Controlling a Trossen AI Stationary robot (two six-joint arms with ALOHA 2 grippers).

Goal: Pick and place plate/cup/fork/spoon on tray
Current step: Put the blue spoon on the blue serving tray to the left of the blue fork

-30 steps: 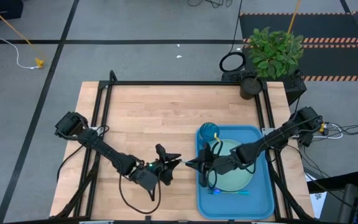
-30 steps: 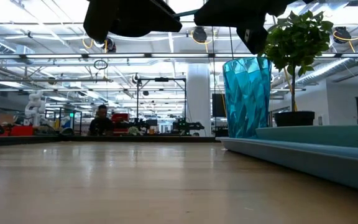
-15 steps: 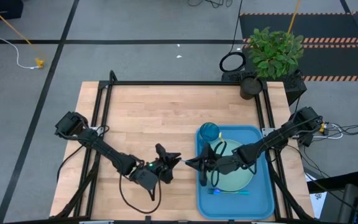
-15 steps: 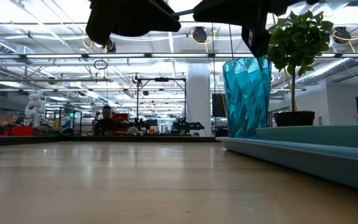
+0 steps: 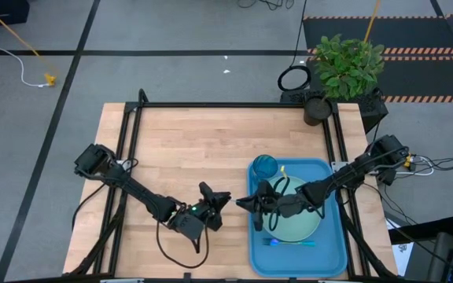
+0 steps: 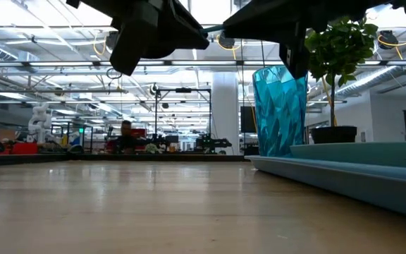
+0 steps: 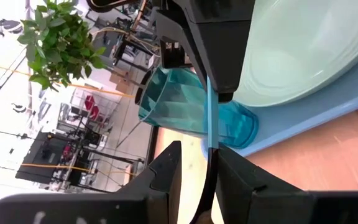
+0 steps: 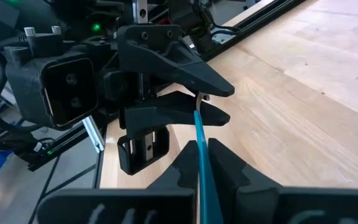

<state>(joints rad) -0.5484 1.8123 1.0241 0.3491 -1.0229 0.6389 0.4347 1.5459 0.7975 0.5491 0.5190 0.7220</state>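
Spoon (image 7: 211,118), a thin utensil with a straight light blue handle and a dark, shiny curved bowl, hangs in the air between the two arms, just left of the tray's left rim. The right gripper (image 5: 246,206) is closed on the handle, pinching it flat between its two dark fingers. The left gripper (image 7: 199,151) faces it from the left with its fingers a narrow gap apart on either side of the bowl end. The bowl lies close against one finger, but a firm clamp cannot be made out. Both grippers are matte black with wedge-shaped, angular fingers. The tray (image 5: 333,255) is bright blue smooth plastic, rectangular with rounded corners and a raised rim, and sits on the right part of the pale wood-plank worktop (image 5: 187,141). On it rests the plate (image 5: 305,224), round, shallow and glossy mint green. The cup (image 5: 264,167), a faceted translucent teal tumbler, stands upright in the tray's far left corner. The fork (image 5: 291,243), slim with a light blue handle, lies flat on the tray just near of the plate.
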